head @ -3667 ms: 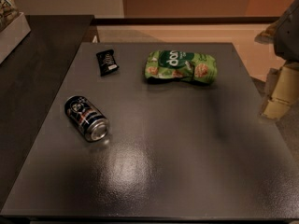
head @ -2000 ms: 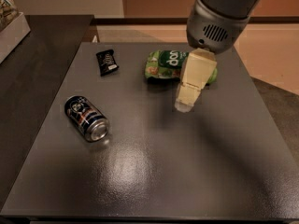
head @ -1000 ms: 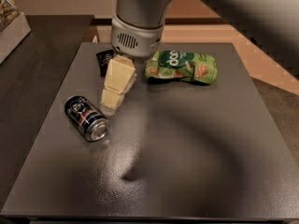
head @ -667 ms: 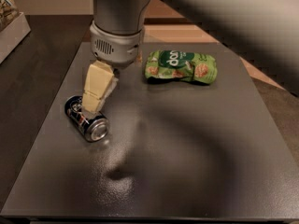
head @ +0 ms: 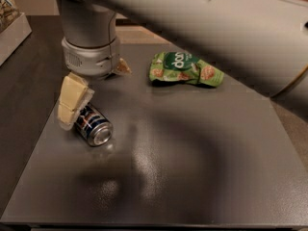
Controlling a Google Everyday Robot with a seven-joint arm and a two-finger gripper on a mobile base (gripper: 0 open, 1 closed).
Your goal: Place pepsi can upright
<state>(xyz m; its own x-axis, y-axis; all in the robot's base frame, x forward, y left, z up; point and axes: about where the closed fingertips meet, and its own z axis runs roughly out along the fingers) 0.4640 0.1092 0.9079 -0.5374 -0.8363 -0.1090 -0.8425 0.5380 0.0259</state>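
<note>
The pepsi can point(head: 94, 124) lies on its side on the dark table point(head: 202, 167), at the left, its silver end facing the front right. My gripper point(head: 96, 96) hangs from the grey wrist right over the can's far end. One cream finger point(head: 71, 101) hovers above the can's left rear side. The other finger's tip point(head: 123, 68) shows apart from it, behind the wrist. The gripper looks open and holds nothing.
A green snack bag point(head: 185, 69) lies at the back middle of the table. A white box point(head: 10, 30) stands off the table at the far left. My arm crosses the top of the view. The small black packet is hidden behind the wrist.
The gripper has swept from the right side, past the snack bag, leftward and down to the can. The can has not moved.
</note>
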